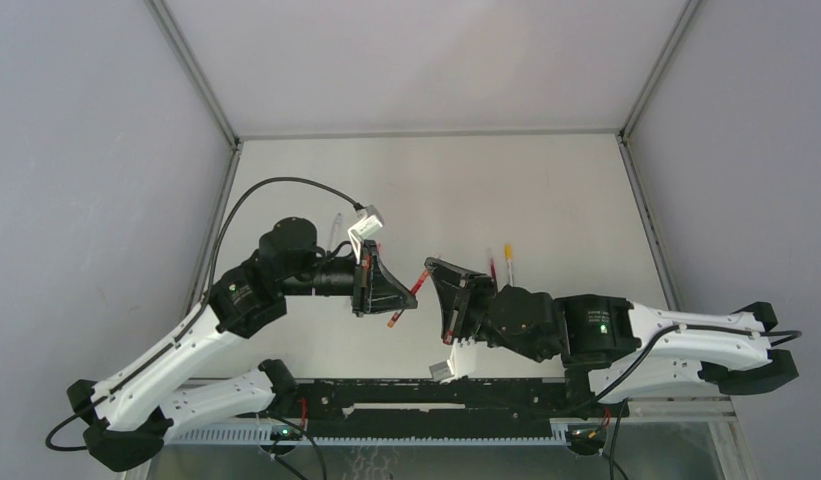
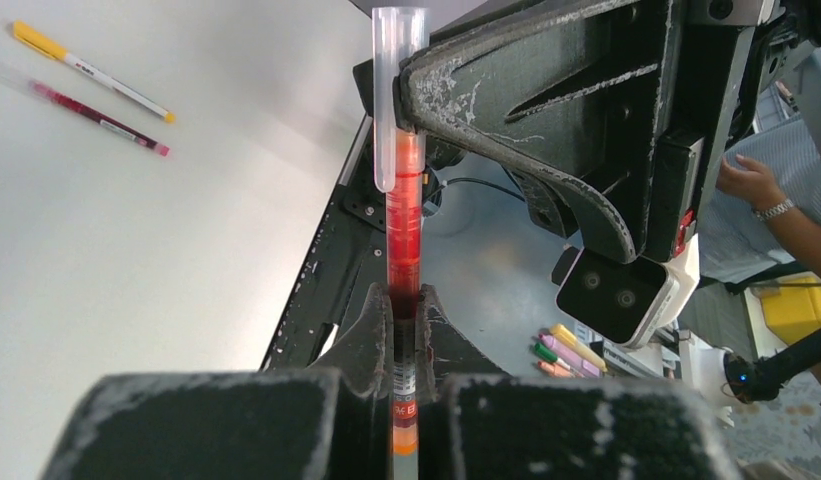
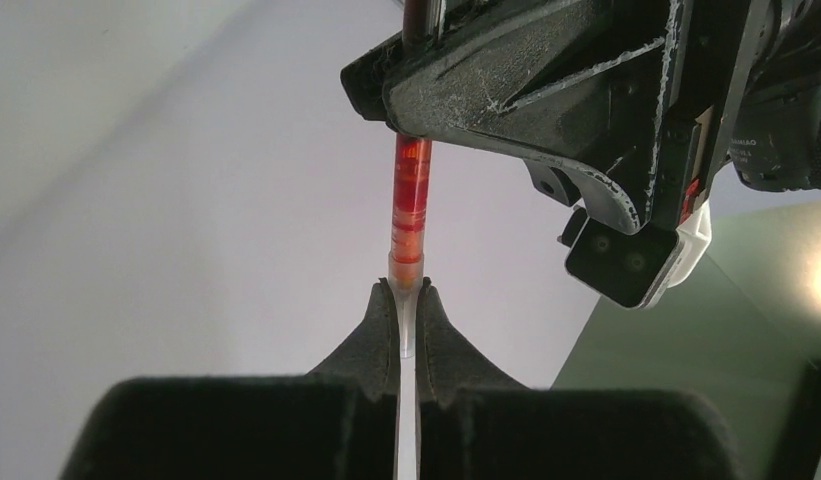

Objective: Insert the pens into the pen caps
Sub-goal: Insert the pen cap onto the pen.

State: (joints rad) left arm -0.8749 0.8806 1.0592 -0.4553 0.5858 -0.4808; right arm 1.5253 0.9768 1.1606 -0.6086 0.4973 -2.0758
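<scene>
The left gripper (image 2: 404,312) is clamped narrowly on the red pen (image 2: 404,240), its two fingers pressed against the barrel from either side; the pen is held in the air above the desk (image 1: 436,190), near the middle of the scene and slanting from near-left to far-right in the top view; the right gripper (image 3: 407,305) is closed tightly on the clear cap (image 2: 397,90), which lies along the same line as the pen; in the left wrist view the red end of the pen sits partly inside the open mouth of the cap, and the closed, rounded end of the cap sticks out past the right gripper; the two grippers face each other tip to tip, close together but not touching; to the right of them and slightly farther back, two more pens lie on the desk just beside each other, a yellow-ended pen (image 1: 508,262) and a dark red pen (image 1: 491,268), both with caps on; the yellow-ended pen lies on the right of the pair; both are well apart from the held pen.
</scene>
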